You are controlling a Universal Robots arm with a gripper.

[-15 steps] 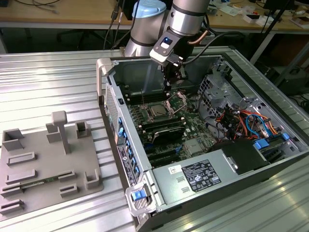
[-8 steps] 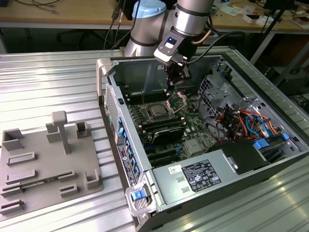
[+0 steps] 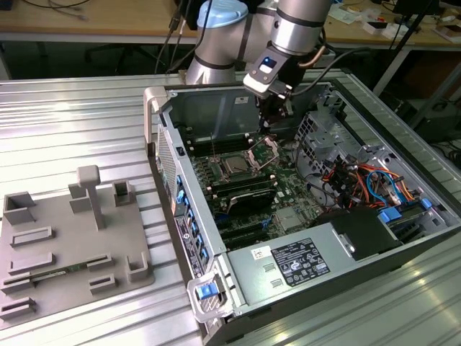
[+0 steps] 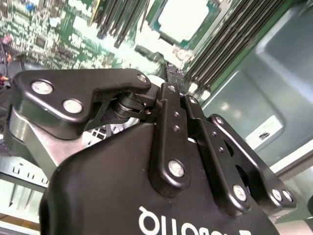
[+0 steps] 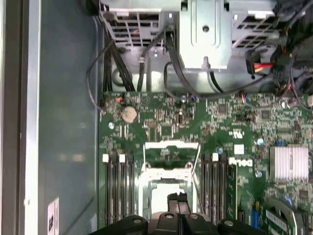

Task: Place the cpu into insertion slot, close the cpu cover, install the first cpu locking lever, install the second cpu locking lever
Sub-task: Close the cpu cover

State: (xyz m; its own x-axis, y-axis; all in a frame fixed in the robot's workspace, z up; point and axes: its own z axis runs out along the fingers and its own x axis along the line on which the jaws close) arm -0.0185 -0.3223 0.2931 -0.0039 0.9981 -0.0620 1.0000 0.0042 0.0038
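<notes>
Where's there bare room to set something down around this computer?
Bare ribbed table beyond the grey fixture plate, at the exterior view's left. Inside the computer case it's crowded: pincer by the cpu cover, cables beside.

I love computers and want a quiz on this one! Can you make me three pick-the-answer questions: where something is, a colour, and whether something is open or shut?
1. Where is the tool?
A. above the inside of the open computer case
B. above the grey tray
C. down on the floor

2. What colour is the big circuit board?
A. red
B. green
C. yellow

3. How is the cpu cover?
A. tilted up, open
B. shut flat
C. lying outside the case

Answers:
1 A, the exterior view shows the tool hanging over the board inside the case.
2 B, the board is green in both wrist views.
3 A, the frame stands up beside the uncovered cpu.
</notes>
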